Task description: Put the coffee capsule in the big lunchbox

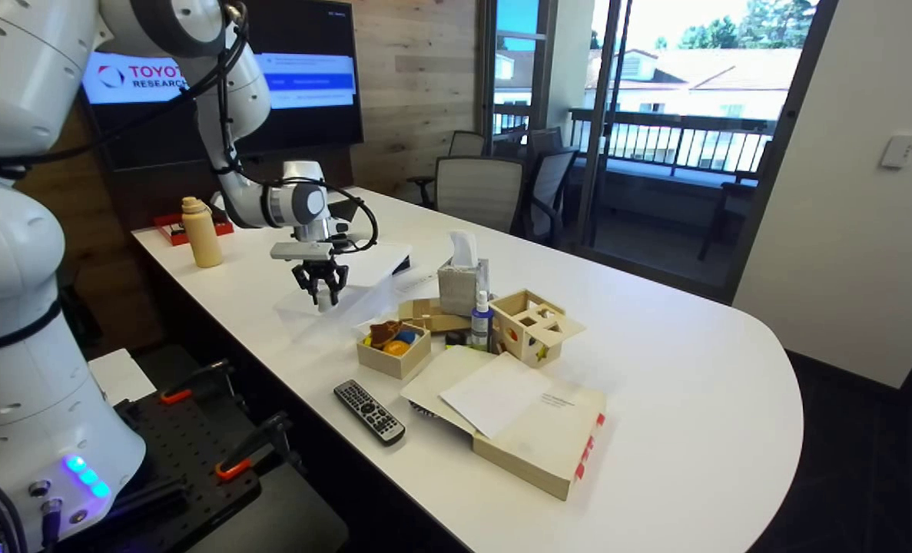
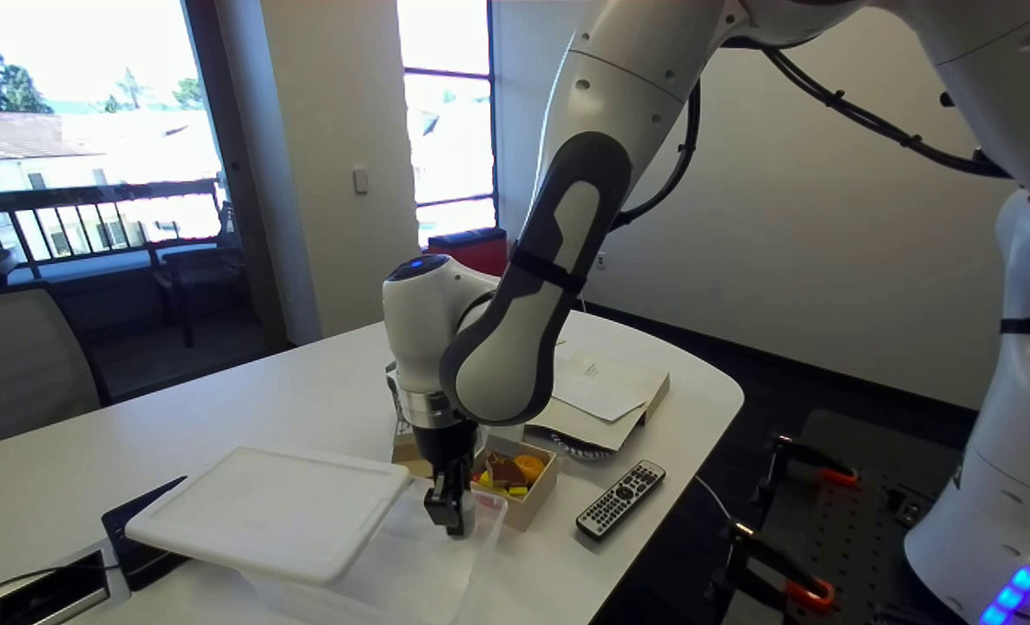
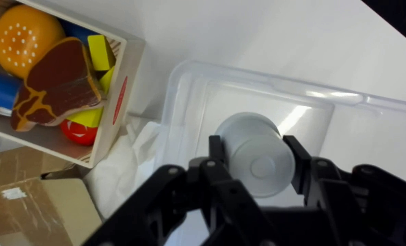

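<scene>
Wrist view: my tool (image 3: 256, 153) pinches the coffee capsule (image 3: 261, 167), a pale round cup, one black finger pressed on each side. Behind the capsule shows the floor of the big lunchbox (image 3: 267, 79), which is clear plastic; its rim runs past at twelve and at nine o'clock from the capsule. I judge the grasp and the lining-up done. Left to do: any last lowering, then letting go and lifting away. Whether the capsule touches the floor, I cannot tell. At ten o'clock, outside the lunchbox, a wooden tray (image 3: 129, 61) holds toy food (image 3: 57, 78); between eight and nine, a taped cardboard box (image 3: 62, 205).

In an exterior view, a white lid (image 2: 276, 512) lies at nine o'clock from my tool, over part of the lunchbox. My tool points down over the uncovered end, so the lid should not block the drop, though I would avoid swinging toward it. A remote control (image 2: 620, 499) rests at three o'clock, outside the lunchbox.

In an exterior view, the bench (image 1: 678, 407) is a long white top, and my tool hangs over the lunchbox, whose clear walls are hard to make out. From the tool, a tan bottle (image 1: 202, 233) stands at ten o'clock. Near three o'clock are a tissue box (image 1: 458, 290), a spray bottle (image 1: 481, 330) and a wooden shape sorter (image 1: 525, 342). A thick book (image 1: 555, 438) lies at four. None of these stands between the capsule and the lunchbox.
</scene>
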Motion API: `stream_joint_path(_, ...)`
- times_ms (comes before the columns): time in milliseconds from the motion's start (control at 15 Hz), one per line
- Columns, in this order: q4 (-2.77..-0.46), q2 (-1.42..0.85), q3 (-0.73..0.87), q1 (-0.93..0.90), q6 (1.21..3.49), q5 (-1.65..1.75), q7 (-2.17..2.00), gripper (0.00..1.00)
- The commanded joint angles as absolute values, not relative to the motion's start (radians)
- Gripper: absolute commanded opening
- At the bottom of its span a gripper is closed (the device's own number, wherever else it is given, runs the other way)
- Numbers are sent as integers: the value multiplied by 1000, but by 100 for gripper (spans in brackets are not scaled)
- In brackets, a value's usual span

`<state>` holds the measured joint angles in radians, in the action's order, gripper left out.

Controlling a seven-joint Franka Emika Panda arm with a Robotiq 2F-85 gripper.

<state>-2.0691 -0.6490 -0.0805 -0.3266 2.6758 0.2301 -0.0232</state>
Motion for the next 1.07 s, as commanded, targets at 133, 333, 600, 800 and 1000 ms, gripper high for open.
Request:
stream_joint_path(133,-2024,-680,-68,-338,2642,280,-4,95)
stream_joint_path(333,-2000,-686,-61,-330,2621,287,4,100)
stream_joint_path(600,-1982,-656,-48,-299,2603,273,12,100)
stream_joint_path(800,-1991,-615,-2,-279,2627,273,-27,100)
stream_joint_path(1000,-2000,-582,46,-242,2644,263,-60,100)
